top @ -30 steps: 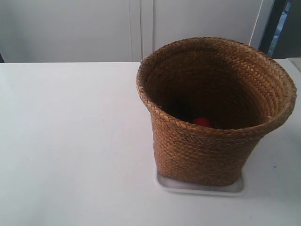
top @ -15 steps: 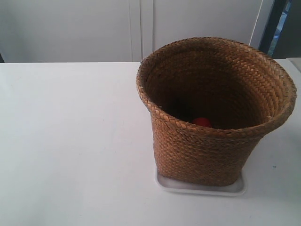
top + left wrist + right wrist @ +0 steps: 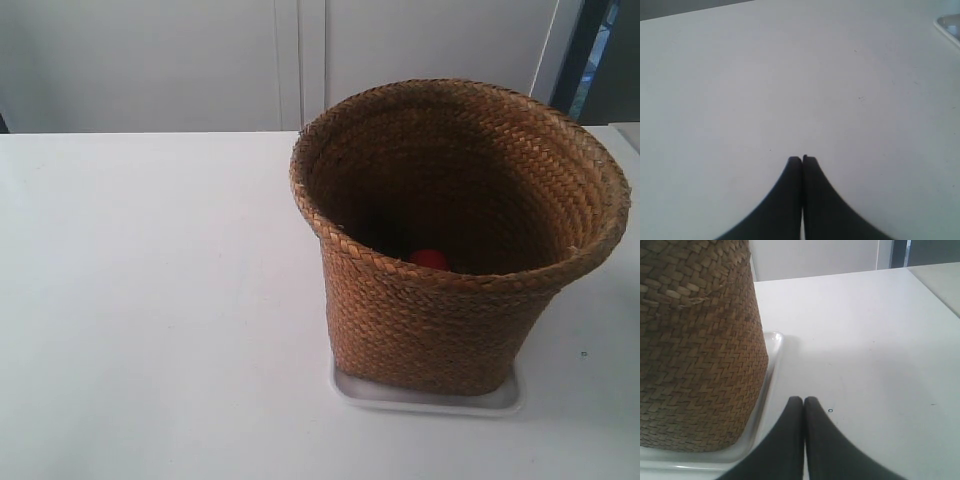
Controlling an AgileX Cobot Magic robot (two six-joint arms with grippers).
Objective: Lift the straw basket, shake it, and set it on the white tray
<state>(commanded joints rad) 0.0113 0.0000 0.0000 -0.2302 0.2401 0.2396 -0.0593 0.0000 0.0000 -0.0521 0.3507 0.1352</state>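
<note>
The straw basket (image 3: 440,310) stands upright on the white tray (image 3: 430,400) at the right of the exterior view, and a small red object (image 3: 428,259) lies inside it. No arm shows in that view. Close beside my right gripper (image 3: 804,399) rise the straw basket's wall (image 3: 695,350) and the white tray's rim (image 3: 771,357); that gripper is shut on nothing and touches neither. My left gripper (image 3: 802,159) is shut and empty over bare table, with a corner of the white tray (image 3: 949,26) far off at the frame's edge.
The white table (image 3: 150,300) spreads wide to the left of the basket. White cabinet doors (image 3: 300,60) stand behind its far edge. The table's right edge (image 3: 625,135) runs close to the basket.
</note>
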